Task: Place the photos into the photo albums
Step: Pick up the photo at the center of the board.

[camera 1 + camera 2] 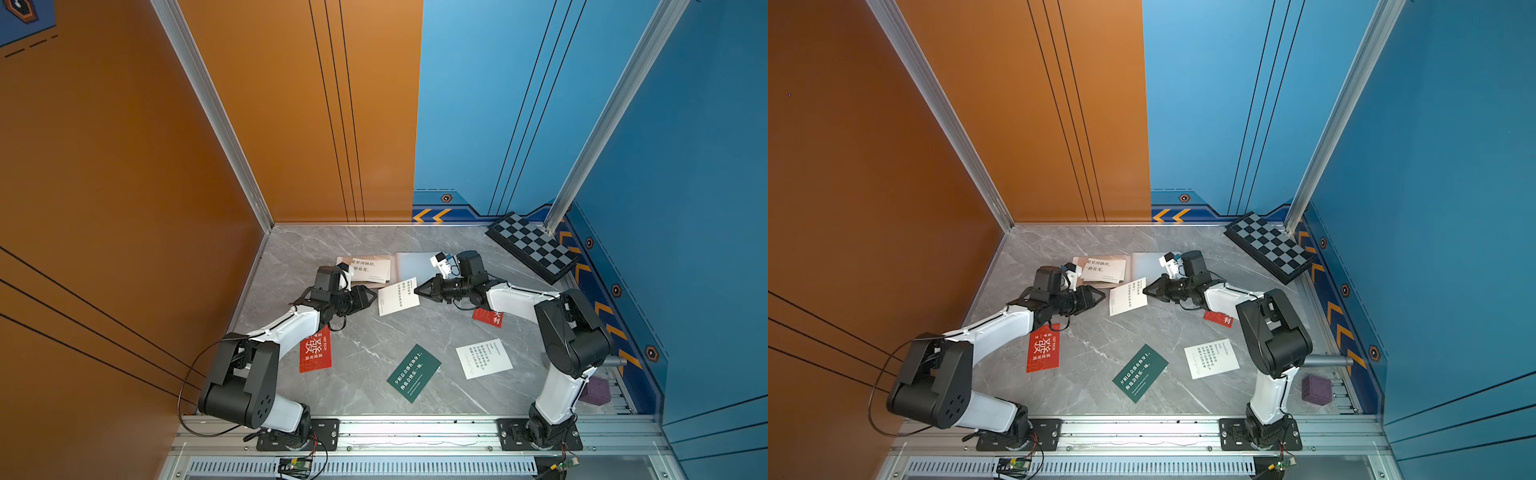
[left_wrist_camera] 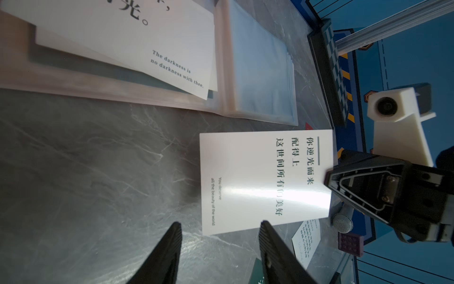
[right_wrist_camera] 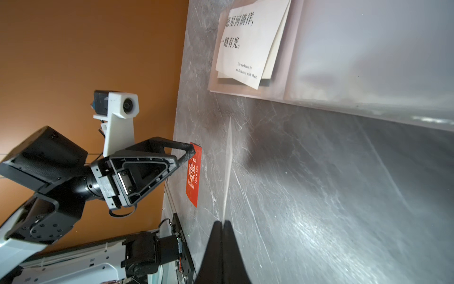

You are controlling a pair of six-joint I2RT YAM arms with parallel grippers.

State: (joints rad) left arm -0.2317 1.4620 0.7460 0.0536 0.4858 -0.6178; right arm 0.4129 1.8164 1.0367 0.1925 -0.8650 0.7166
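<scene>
Right gripper (image 1: 416, 292): the jaws are squeezed tight on one edge of a white card with black print (image 1: 398, 296). In the right wrist view the card is seen edge-on, sticking out from the tips.
Held white card: it is held near the middle of the grey marble worktop (image 1: 365, 340), just in front of the album's near edge. Whether it touches the worktop cannot be told.
Left gripper (image 1: 371, 299): the jaws are spread apart and nothing is held between them. It is pointed at the held card's other edge, just beside it.
Pale pink photo album with clear bluish sleeve pages (image 1: 414, 266): it is laid open and flat near the middle of the worktop's far edge.
Second white card with black print (image 1: 371, 269): it is laid a bit crooked on the album's left page, and another pale sheet is seen under it.
Red card with white print (image 1: 316, 351): it is laid flat near the left edge and is partly hidden by the left arm.
Second red card (image 1: 487, 318): it is mostly covered by the right arm, toward the right edge.
Dark green card (image 1: 413, 372): it is laid at a slant near the middle of the front edge.
Third white card (image 1: 484, 358): it is laid flat to the right of the green card, apart from it.
Black-and-grey checkered board (image 1: 534, 245): it is set in the far right corner.
</scene>
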